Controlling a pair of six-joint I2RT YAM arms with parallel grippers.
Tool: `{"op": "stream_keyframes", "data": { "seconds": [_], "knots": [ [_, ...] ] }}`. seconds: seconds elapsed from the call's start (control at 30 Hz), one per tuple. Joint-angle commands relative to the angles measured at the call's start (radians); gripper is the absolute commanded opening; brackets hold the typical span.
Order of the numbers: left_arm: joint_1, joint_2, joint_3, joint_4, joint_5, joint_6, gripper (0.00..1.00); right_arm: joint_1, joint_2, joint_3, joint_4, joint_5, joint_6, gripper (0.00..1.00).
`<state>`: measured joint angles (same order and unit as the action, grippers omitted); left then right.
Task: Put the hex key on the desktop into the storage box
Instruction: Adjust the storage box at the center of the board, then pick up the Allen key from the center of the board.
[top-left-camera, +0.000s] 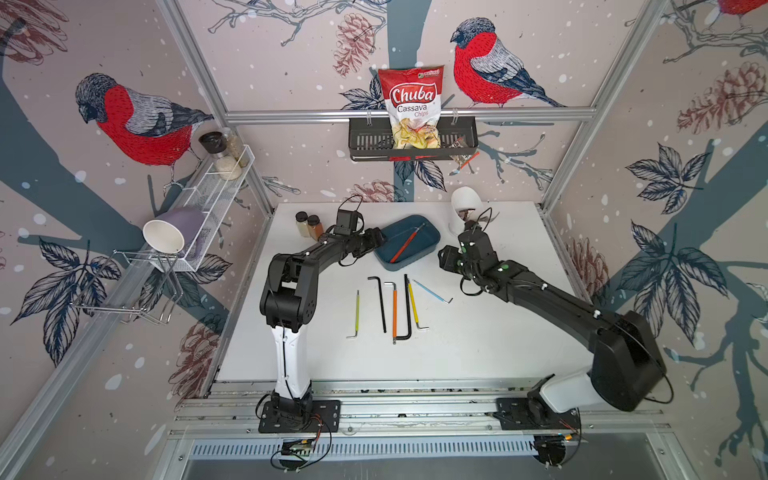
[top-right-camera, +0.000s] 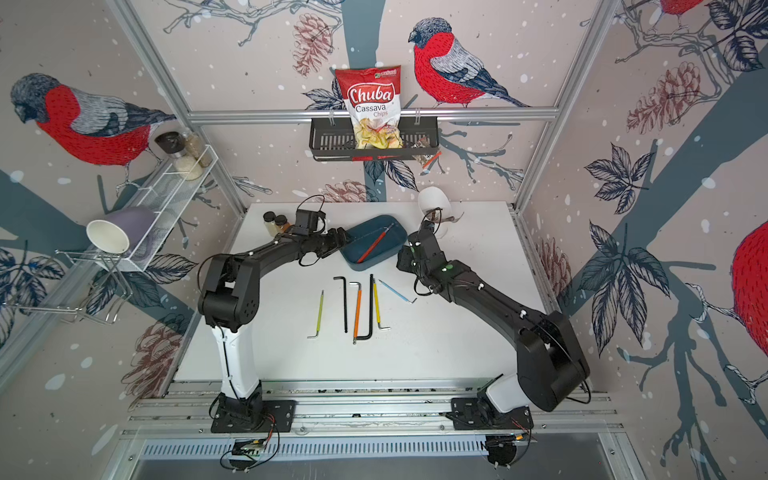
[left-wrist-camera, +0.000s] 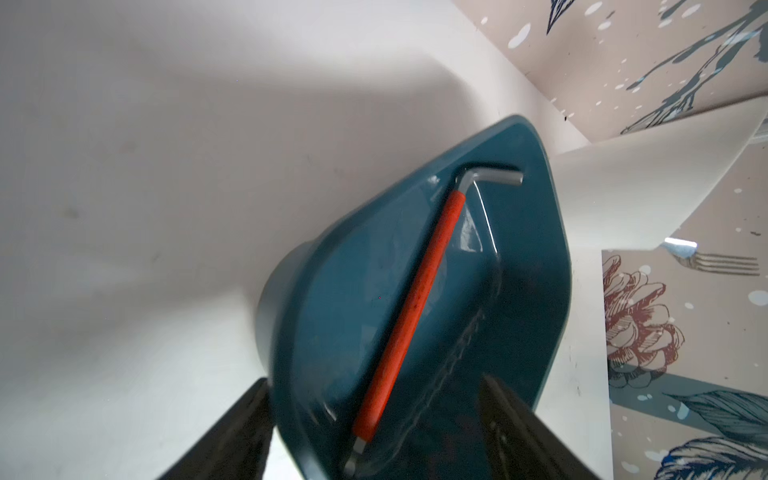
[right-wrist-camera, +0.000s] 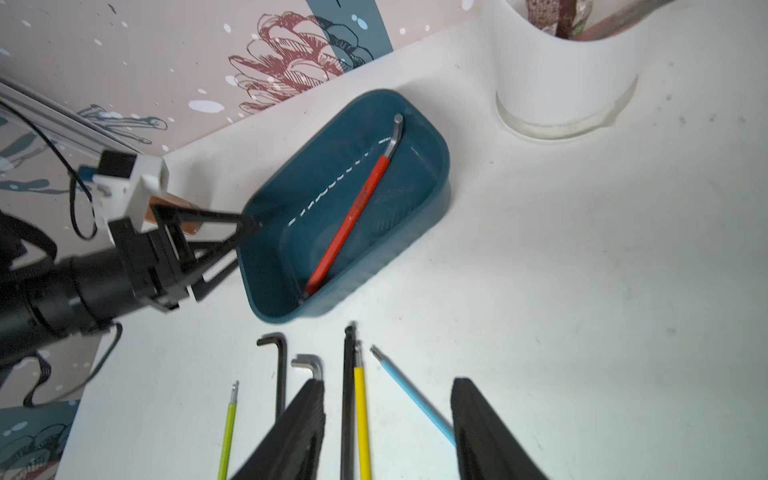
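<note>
The red hex key (top-left-camera: 407, 243) lies in the storage box (top-left-camera: 432, 241); the other hex keys (top-left-camera: 394, 307) wait on the desktop (top-left-camera: 478, 345) at its 6 o'clock. My right gripper (right-wrist-camera: 386, 382) hovers half-open and empty above them; my left gripper (right-wrist-camera: 247, 239) gapes astride the box's 9 o'clock corner. Next, I judge, comes a descent onto the blue key (top-left-camera: 432, 292), which lies apart.
</note>
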<state>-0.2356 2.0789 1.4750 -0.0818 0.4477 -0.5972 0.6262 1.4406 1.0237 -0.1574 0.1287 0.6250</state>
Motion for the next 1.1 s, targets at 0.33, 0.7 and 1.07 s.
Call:
{"op": "stream_keyframes", "data": {
  "seconds": [0.33,0.7,1.07],
  "knots": [
    [0.095,-0.152,0.122,-0.223,-0.121,0.149,0.96,0.069,0.119,0.04,-0.134,-0.083,-0.185,0.53],
    [0.152,-0.404,-0.051,-0.308,-0.227,0.326,0.97,0.214,0.331,0.19,-0.302,-0.1,-0.131,0.47],
    [0.157,-0.458,-0.116,-0.273,-0.246,0.328,0.97,0.296,0.464,0.236,-0.361,-0.025,-0.081,0.43]
  ]
}}
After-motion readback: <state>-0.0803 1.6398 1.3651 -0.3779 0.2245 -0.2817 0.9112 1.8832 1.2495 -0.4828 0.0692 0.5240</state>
